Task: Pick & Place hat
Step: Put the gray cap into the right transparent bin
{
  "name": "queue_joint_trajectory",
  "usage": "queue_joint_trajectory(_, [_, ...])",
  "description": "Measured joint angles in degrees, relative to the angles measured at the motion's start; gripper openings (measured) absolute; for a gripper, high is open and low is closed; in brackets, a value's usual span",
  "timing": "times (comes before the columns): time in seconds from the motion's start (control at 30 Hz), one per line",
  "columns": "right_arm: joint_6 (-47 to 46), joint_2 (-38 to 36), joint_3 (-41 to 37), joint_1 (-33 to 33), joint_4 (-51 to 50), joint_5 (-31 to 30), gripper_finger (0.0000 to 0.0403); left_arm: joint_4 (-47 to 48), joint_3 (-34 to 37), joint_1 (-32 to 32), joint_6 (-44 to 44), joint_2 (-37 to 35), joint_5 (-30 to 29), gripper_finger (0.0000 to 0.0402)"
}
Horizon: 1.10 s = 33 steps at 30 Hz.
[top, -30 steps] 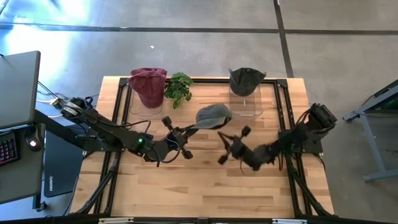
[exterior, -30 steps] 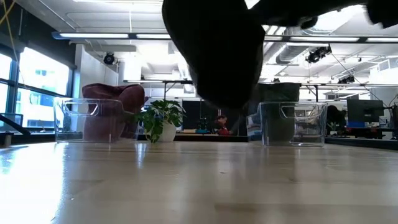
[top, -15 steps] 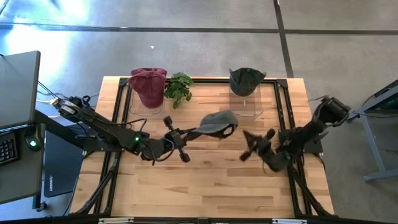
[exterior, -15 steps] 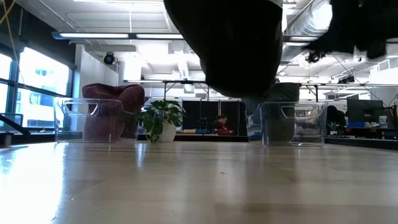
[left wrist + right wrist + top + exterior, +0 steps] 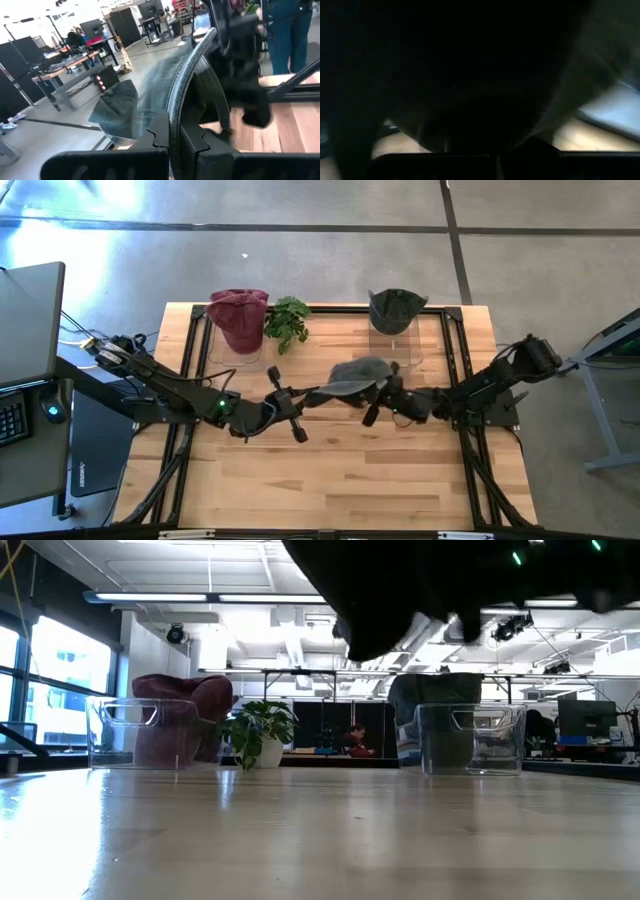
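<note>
A grey cap (image 5: 356, 373) hangs in the air over the middle of the table, with its brim toward the left arm; in the low view the cap (image 5: 385, 590) is a dark mass at the top. My left gripper (image 5: 297, 398) is shut on the brim. My right gripper (image 5: 384, 397) reaches in from the right at the cap's rear edge, fingers shut. The right wrist view is filled by the dark cloth of the cap (image 5: 470, 75). My left gripper pinches the cap's brim at its front edge (image 5: 176, 125) between the two fingers, coming level from the table's left. The cap is lifted clear of the table and reaches away from the fingers toward the right arm. My right gripper is at the cap's rear edge (image 5: 385, 380); whether it touches the cloth I cannot tell.
At the far edge a maroon hat (image 5: 238, 315) sits on a clear stand, beside a small green plant (image 5: 288, 321). A dark grey hat (image 5: 397, 307) sits on a second clear stand (image 5: 470, 738) just behind the held cap. The near half of the wooden table (image 5: 330, 480) lies bare.
The left gripper has carried the cap a little toward the table's right and raised it, and the cap now lies flatter. The right gripper first drew back toward the right edge, then swung left and came in at the cap's rear edge.
</note>
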<state>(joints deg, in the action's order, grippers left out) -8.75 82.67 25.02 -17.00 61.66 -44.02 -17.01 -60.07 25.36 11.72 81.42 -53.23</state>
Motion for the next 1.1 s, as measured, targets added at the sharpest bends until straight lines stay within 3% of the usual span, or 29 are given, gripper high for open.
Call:
queue_joint_trajectory(0.07, [4.8, 0.8, 4.1, 0.6, -0.5, 6.0, 0.0000, 0.7, 0.0, -0.4, 0.0, 0.5, 0.3, 0.0000])
queue_joint_trajectory(0.13, [7.6, 1.1, 7.3, 0.9, -2.9, 7.4, 0.0000, 0.7, 0.1, -0.2, 0.2, 0.5, 0.5, 0.0000])
queue_joint_trajectory(0.3, [7.8, 1.3, 10.9, 1.3, -13.2, 2.6, 0.0000, 1.3, 0.1, 0.1, 0.4, 1.8, 5.3, 0.0000])
queue_joint_trajectory(0.5, [6.6, 1.3, 9.7, 0.0, -13.4, -1.4, 0.0000, -0.4, 2.9, -0.9, -3.2, 2.1, 11.2, 0.0000])
queue_joint_trajectory(0.63, [-3.3, 1.3, 9.6, -1.0, -23.0, -2.5, 0.0000, -3.2, 7.1, -4.4, -12.5, 2.1, 19.7, 0.0000])
queue_joint_trajectory(0.87, [-23.3, 3.1, 9.6, -0.8, -38.6, 1.5, 0.0000, -5.0, 15.4, -14.5, -31.6, 1.9, 40.9, 0.0000])
queue_joint_trajectory(0.97, [-27.8, 5.2, 9.8, 0.8, -39.6, 6.3, 0.0000, -8.0, 19.1, -18.1, -36.7, 2.9, 45.8, 0.0000])
queue_joint_trajectory(1.1, [-31.4, 8.0, 12.0, 4.4, -44.2, 18.2, 0.0000, -9.3, 22.4, -22.6, -41.0, 3.0, 53.1, 0.0000])
